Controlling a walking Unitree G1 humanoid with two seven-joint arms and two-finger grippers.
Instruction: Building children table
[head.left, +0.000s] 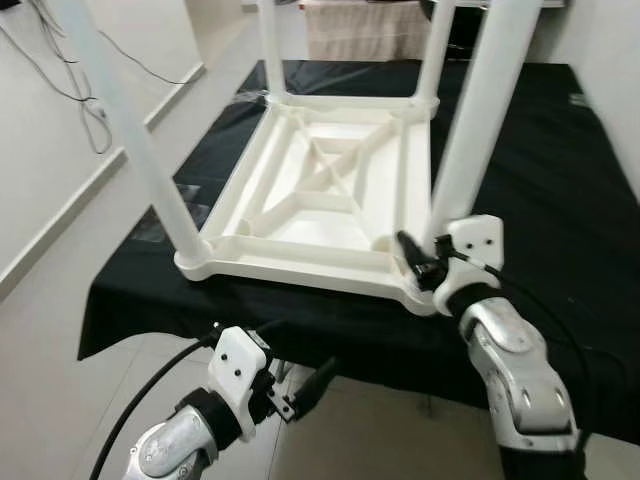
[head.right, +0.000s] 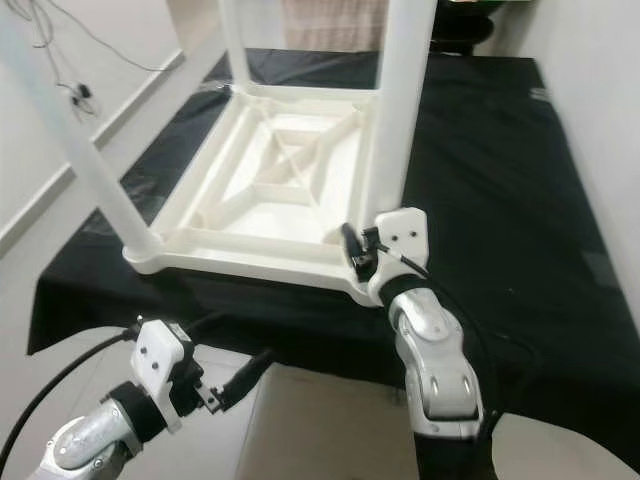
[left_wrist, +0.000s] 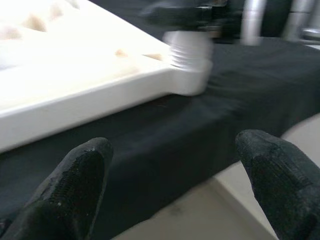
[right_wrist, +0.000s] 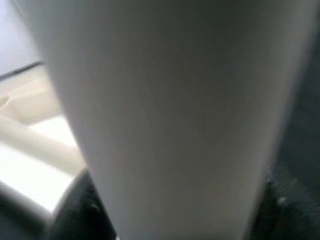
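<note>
The left gripper (head.left: 305, 393) hung in front of the near edge of the surface (head.left: 560, 180), off the work, its fingers (left_wrist: 75, 185) spread wide with nothing between them — idle, it seemed, and free to steady things if needed.

The tabletop (head.left: 320, 190) lay upside down on the black cloth, ribs showing. That placing put the corner sockets facing up, so legs could go in from above. A leg (head.left: 125, 130) stood in the near left corner, leaning outward. Two more rose from the far corners.

The right leg (head.left: 480, 120) stood in the near right corner, and the right gripper (head.left: 420, 262) was at its base, just above the socket. Its wrist camera saw the white shaft up close, with a dark finger either side — so it looked clamped round the leg, low down, probably to seat or twist it home.
</note>
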